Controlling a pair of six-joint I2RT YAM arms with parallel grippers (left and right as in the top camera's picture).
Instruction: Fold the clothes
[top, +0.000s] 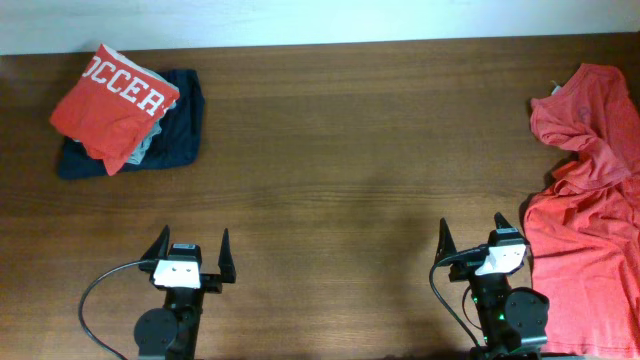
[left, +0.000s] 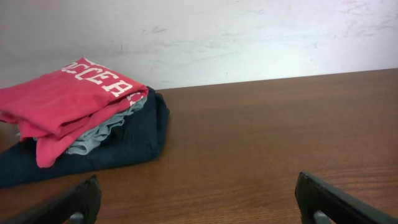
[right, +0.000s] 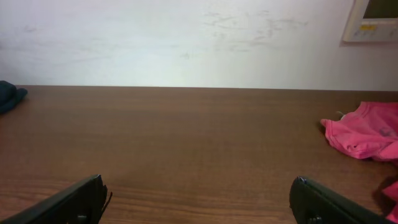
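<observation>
**Both grippers wide open and empty, 1 red T-shirt lying loose at the right**

Overhead: The left gripper (top: 195, 232) and the right gripper (top: 471, 222) sit at the near edge of the wooden table (top: 330, 150), each with its 2 fingers spread fully apart and nothing between them. A loose red T-shirt (top: 590, 230) lies crumpled along the right edge, just beside the right gripper. At the far left corner, a folded red T-shirt (top: 112, 100) with white block letters rests on a folded navy garment (top: 180, 135), well apart from both grippers.

Left wrist: The left gripper (left: 199, 205) is open, with bare table between its fingers. Ahead to the left, the folded red T-shirt (left: 62, 99) tops a pale blue-grey layer (left: 99, 134) and the navy garment (left: 130, 140).

Right wrist: The right gripper (right: 199, 202) is open and holds nothing. The loose red T-shirt (right: 364, 130) lies bunched at the far right. A sliver of the navy garment (right: 9, 94) shows at the left edge.
</observation>
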